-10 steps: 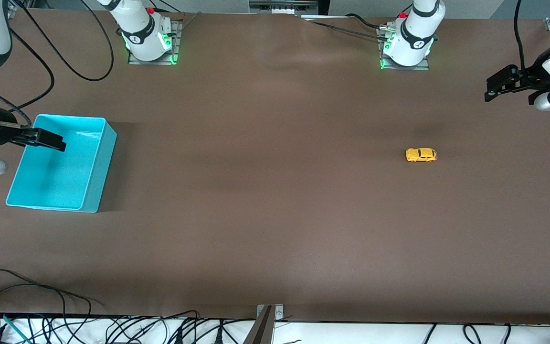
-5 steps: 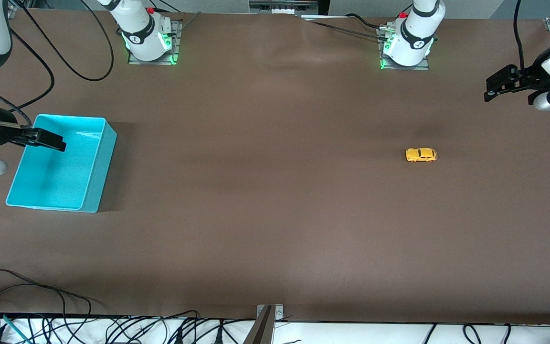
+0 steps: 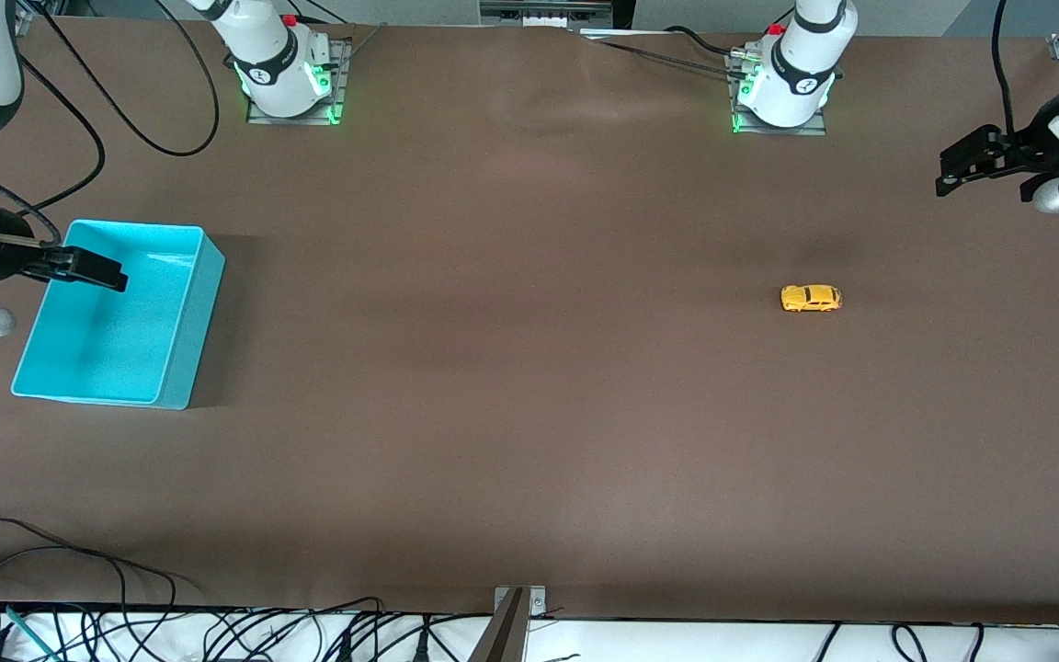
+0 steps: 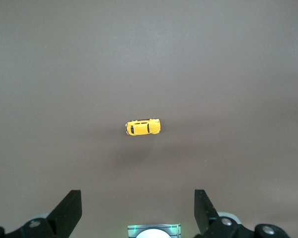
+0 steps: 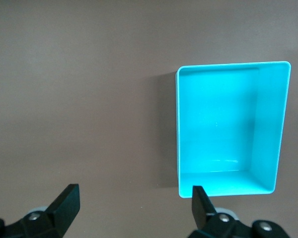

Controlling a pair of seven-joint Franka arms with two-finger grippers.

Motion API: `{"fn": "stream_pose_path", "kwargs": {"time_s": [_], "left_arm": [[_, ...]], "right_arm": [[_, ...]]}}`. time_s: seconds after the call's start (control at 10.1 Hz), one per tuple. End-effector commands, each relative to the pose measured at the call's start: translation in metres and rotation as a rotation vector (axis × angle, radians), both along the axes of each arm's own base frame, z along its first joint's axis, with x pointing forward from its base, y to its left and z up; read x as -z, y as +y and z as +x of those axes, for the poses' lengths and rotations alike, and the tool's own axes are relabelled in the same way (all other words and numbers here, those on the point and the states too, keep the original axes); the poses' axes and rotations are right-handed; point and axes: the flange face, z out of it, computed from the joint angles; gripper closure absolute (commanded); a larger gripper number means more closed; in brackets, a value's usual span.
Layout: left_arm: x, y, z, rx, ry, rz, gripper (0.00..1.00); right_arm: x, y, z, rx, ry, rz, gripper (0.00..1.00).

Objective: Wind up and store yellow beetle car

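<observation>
The yellow beetle car (image 3: pixel 811 298) stands alone on the brown table toward the left arm's end. It also shows in the left wrist view (image 4: pixel 143 127). My left gripper (image 3: pixel 952 171) hangs open and empty in the air over the table's left-arm end, well apart from the car; its jaws are wide apart in the left wrist view (image 4: pixel 137 194). The turquoise bin (image 3: pixel 206 276) sits empty at the right arm's end and shows in the right wrist view (image 5: pixel 216 124). My right gripper (image 3: pixel 93 269) is open and empty high above the table beside the bin's inner side.
The two arm bases (image 3: pixel 289 87) (image 3: pixel 782 92) stand at the table's edge farthest from the front camera. Loose cables (image 3: pixel 79 588) and a metal bracket (image 3: pixel 518 602) lie along the edge nearest to it.
My left gripper has stayed in place. The car, the bin and my right gripper have not moved.
</observation>
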Motion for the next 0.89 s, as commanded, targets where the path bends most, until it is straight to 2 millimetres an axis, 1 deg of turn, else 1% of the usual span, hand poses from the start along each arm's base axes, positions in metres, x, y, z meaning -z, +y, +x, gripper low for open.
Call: {"fn": "stream_pose_path", "kwargs": {"time_s": [0.0, 0.4, 0.5, 0.6, 0.79], "left_arm": [[-0.008, 0.01, -0.001, 0.0, -0.009, -0.011, 0.0], [-0.007, 0.011, 0.0, -0.009, -0.009, -0.011, 0.0], [-0.004, 0.016, -0.001, -0.021, -0.002, -0.012, 0.0], [-0.006, 0.026, -0.001, -0.038, -0.003, -0.015, 0.0], [0.005, 0.031, 0.006, -0.048, 0.016, -0.011, 0.0]], "right_arm": [[-0.001, 0.003, -0.002, 0.015, 0.002, 0.011, 0.0], [-0.001, 0.003, -0.002, 0.015, 0.002, 0.011, 0.0], [-0.001, 0.003, -0.002, 0.015, 0.003, 0.011, 0.0], [-0.001, 0.003, -0.002, 0.015, 0.002, 0.011, 0.0], [-0.001, 0.003, -0.002, 0.015, 0.002, 0.011, 0.0]]}}
